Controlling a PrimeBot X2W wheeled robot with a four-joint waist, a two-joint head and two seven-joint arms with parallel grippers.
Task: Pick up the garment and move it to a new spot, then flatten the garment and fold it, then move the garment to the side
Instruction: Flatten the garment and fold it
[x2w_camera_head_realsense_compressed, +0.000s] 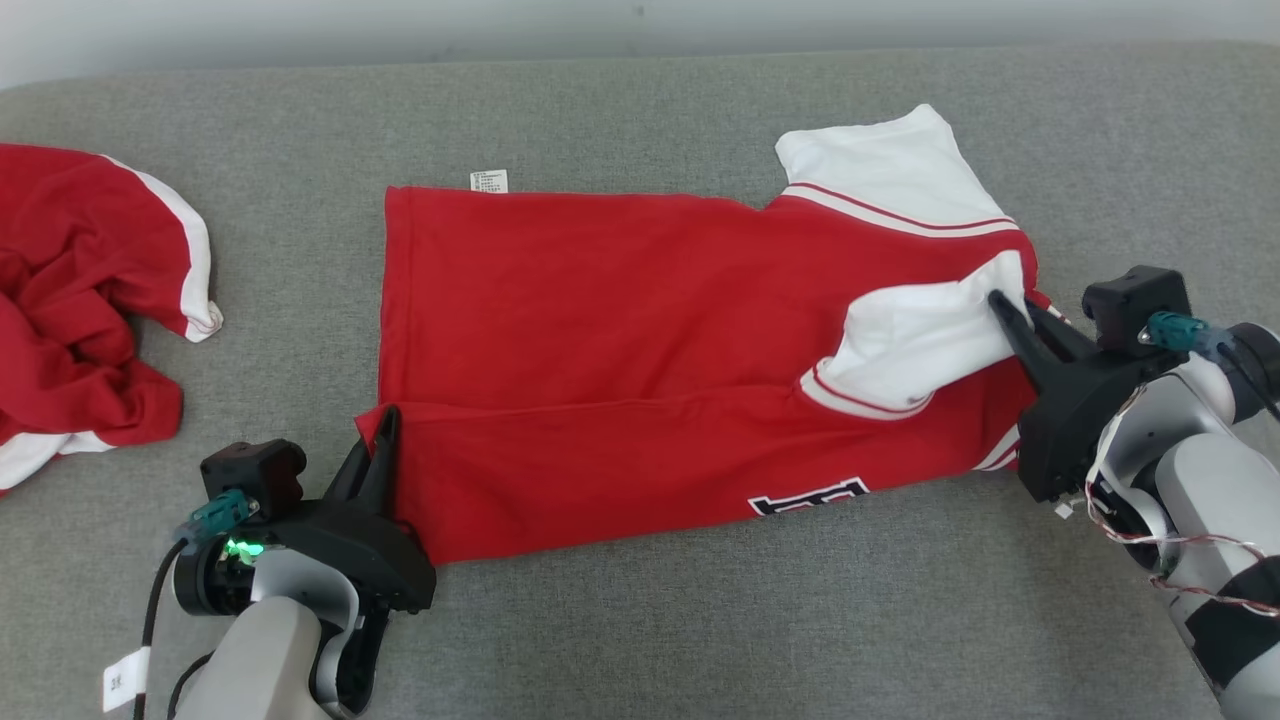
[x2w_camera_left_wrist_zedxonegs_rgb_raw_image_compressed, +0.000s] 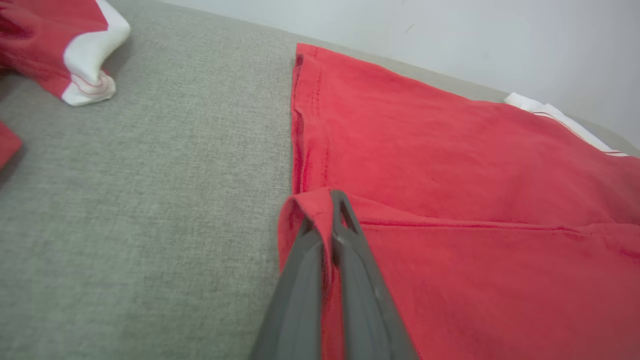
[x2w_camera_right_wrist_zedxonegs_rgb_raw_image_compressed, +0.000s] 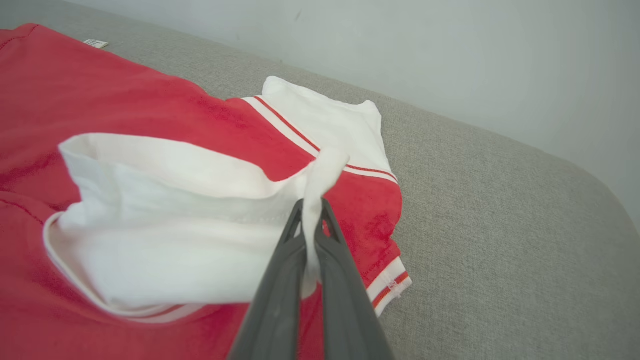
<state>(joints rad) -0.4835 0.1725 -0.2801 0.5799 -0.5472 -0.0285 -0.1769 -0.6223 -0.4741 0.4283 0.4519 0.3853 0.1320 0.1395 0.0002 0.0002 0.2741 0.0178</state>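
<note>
A red garment with white sleeves lies spread across the grey surface, its near long edge folded over onto the body. My left gripper is shut on the garment's folded hem corner at the near left. At the right, my right gripper is shut on the white sleeve, pinching a ridge of white cloth between the fingers. The far white sleeve lies flat beyond it.
A second red and white garment lies crumpled at the left end of the surface, its sleeve showing in the left wrist view. A white care label sticks out at the far hem. A pale wall rises behind.
</note>
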